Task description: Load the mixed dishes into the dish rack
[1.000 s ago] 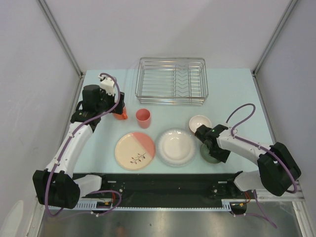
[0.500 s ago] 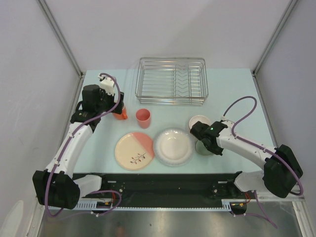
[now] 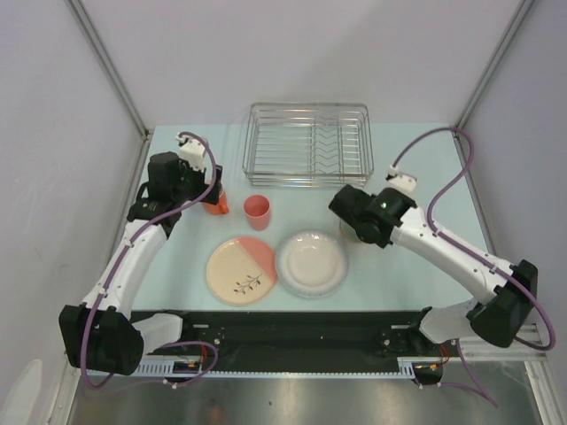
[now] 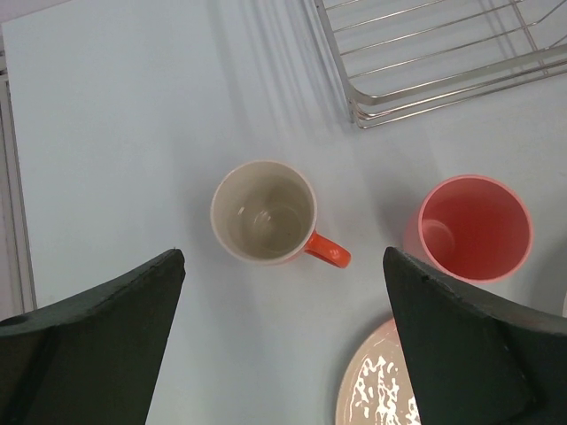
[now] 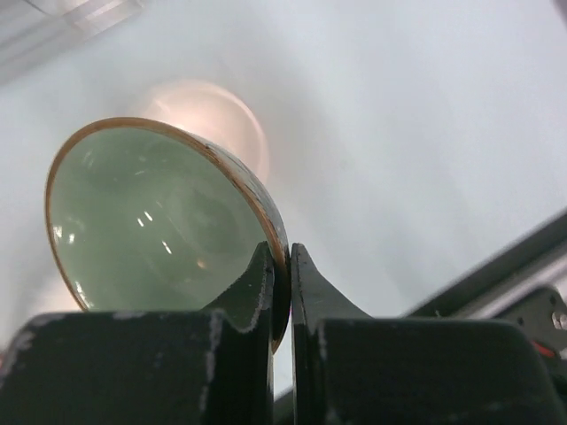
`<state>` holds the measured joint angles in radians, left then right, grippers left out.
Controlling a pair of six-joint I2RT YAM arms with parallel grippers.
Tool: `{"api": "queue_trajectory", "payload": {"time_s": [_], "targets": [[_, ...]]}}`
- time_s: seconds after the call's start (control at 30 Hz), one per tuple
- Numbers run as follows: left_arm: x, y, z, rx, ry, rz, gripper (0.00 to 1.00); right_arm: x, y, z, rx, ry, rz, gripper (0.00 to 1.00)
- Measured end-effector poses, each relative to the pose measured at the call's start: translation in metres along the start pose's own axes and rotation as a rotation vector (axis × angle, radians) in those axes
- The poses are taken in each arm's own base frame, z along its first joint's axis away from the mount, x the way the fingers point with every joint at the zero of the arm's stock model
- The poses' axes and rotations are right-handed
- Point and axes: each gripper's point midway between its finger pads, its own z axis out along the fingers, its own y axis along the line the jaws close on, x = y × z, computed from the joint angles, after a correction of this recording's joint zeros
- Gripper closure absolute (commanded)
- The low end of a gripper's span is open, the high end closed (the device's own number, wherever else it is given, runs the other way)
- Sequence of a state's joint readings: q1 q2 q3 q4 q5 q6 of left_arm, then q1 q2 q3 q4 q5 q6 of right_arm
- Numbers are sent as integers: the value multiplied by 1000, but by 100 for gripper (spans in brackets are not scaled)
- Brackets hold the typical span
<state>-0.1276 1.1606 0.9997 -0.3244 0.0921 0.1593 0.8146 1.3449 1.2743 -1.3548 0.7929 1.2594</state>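
My right gripper is shut on the rim of the green bowl, which hangs tilted above the table. Below it lies the pale pink bowl, blurred. In the top view the right gripper hovers just in front of the dish rack and covers both bowls. My left gripper is open above the orange mug, which stands upright with its handle towards the small pink cup. The cream-and-pink plate and the white plate lie side by side near the front.
The wire rack holds nothing. White walls close in the table on the left, back and right. A black rail runs along the near edge between the arm bases.
My right gripper shut on the green bowl's rim, lifted it off the table and carried it back and left, over the pale pink bowl. The left arm stayed still.
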Motion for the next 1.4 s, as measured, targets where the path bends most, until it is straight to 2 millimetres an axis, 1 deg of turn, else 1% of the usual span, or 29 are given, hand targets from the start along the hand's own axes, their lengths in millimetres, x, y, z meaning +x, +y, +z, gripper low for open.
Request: {"api": "queue_trajectory", "payload": {"time_s": [0.03, 0.1, 0.13, 0.2, 0.27, 0.3, 0.33, 0.4, 0.43, 0.5, 0.6, 0.7, 0.73, 0.8, 0.9, 0.97, 1.03, 1.07, 1.1, 1.17, 1.23, 1.33, 1.4], "targets": [[2, 0, 0, -2, 3, 0, 0, -13, 8, -6, -13, -30, 1, 100], [6, 0, 1, -2, 13, -2, 0, -52, 34, -18, -32, -125, 2, 100], [8, 0, 2, -3, 17, -2, 0, -62, 42, -19, -31, -157, -2, 100], [12, 1, 2, -5, 26, -4, 0, -95, 65, -21, 3, -262, -28, 100], [12, 2, 2, -8, 27, -6, 1, -126, 90, -19, 54, -373, -47, 100], [12, 3, 2, -10, 27, -6, 0, -142, 104, -15, 86, -427, -52, 100], [13, 3, 2, -12, 28, -7, 0, -151, 114, -8, 116, -457, -64, 100], [13, 5, 2, -16, 29, -10, 0, -166, 129, 12, 189, -497, -90, 100], [13, 6, 2, -18, 29, -11, 0, -172, 134, 27, 227, -504, -94, 100], [14, 9, 2, -25, 31, -15, 0, -182, 138, 59, 301, -505, -103, 100], [16, 13, 3, -33, 38, -20, 0, -191, 127, 112, 436, -481, -187, 100], [21, 15, 7, -37, 56, -24, 0, -194, 116, 153, 537, -458, -262, 100], [23, 16, 8, -36, 63, -24, 0, -198, 115, 157, 557, -472, -265, 100], [28, 16, 11, -33, 79, -25, 0, -205, 124, 161, 554, -488, -261, 100], [32, 16, 14, -30, 94, -27, 0, -209, 140, 166, 538, -511, -278, 100], [33, 15, 15, -28, 100, -29, 0, -206, 151, 174, 529, -536, -315, 100], [35, 15, 17, -25, 105, -32, 0, -198, 158, 178, 527, -560, -399, 100], [36, 15, 18, -22, 107, -34, 0, -198, 163, 176, 523, -578, -433, 100], [36, 14, 19, -19, 109, -36, 0, -202, 175, 173, 510, -609, -472, 100], [38, 14, 21, -15, 113, -38, 0, -206, 198, 168, 443, -677, -485, 100], [40, 13, 24, -11, 122, -40, 0, -209, 210, 157, 428, -712, -510, 100], [42, 13, 25, -8, 128, -41, 0, -219, 224, 139, 394, -782, -499, 100], [42, 13, 25, -8, 127, -41, 0, -224, 224, 131, 391, -807, -487, 100]]}}
